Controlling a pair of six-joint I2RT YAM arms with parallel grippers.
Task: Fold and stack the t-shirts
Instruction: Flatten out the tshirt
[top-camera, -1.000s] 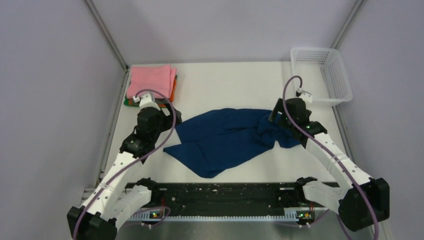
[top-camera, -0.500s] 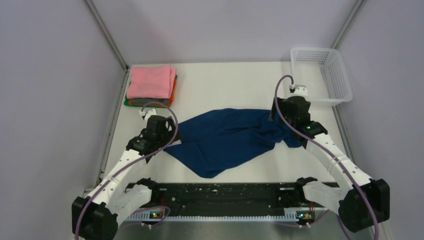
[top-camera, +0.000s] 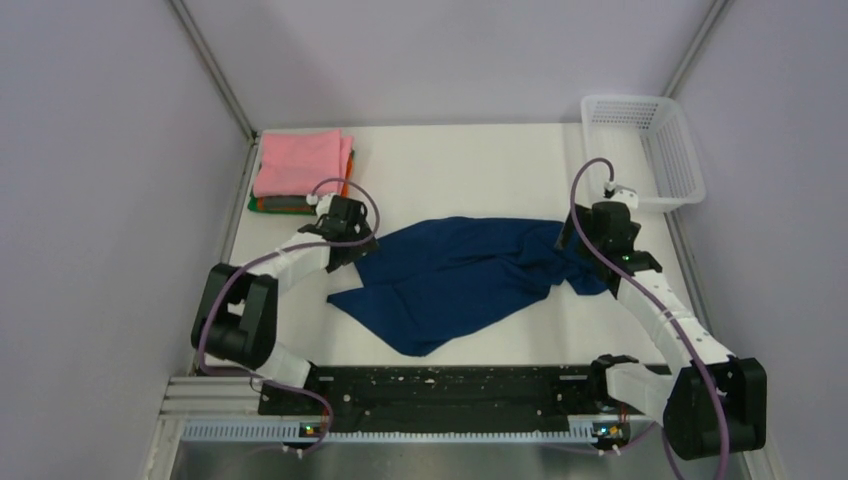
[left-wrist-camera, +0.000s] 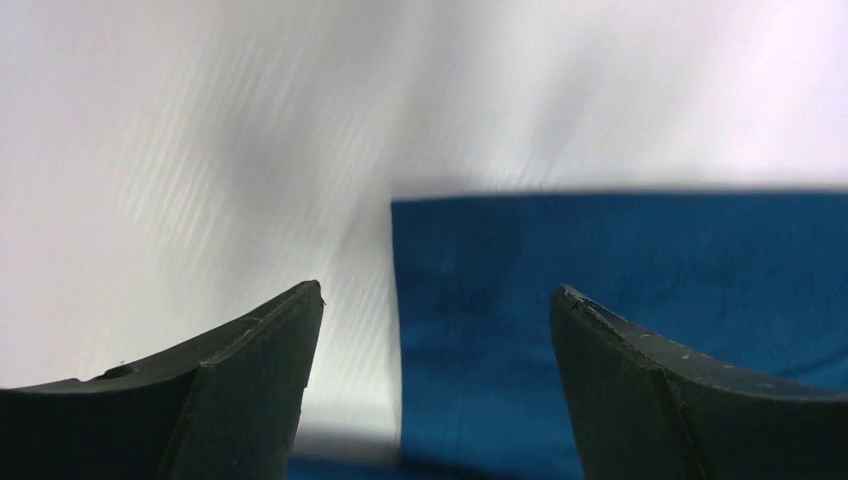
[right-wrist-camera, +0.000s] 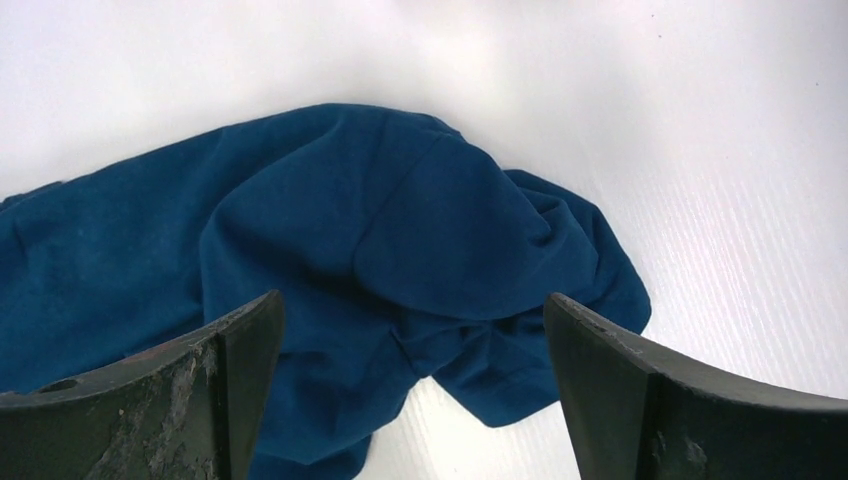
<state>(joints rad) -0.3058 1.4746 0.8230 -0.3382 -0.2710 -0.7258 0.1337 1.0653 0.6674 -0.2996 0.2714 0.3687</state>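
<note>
A dark navy t-shirt (top-camera: 455, 279) lies crumpled across the middle of the table. A stack of folded shirts, pink (top-camera: 297, 163) on top with orange and green edges below, sits at the back left. My left gripper (top-camera: 352, 250) is open and empty over the navy shirt's left corner (left-wrist-camera: 560, 260); its jaws straddle the cloth's edge. My right gripper (top-camera: 572, 262) is open and empty above the bunched right end of the shirt (right-wrist-camera: 400, 240).
A white lattice basket (top-camera: 645, 148) stands at the back right corner. Grey walls enclose the table on the left, back and right. A black rail (top-camera: 440, 385) runs along the near edge between the arm bases.
My left arm has turned and come down at the navy shirt's left corner. My right gripper has shifted slightly right over the bunched end.
</note>
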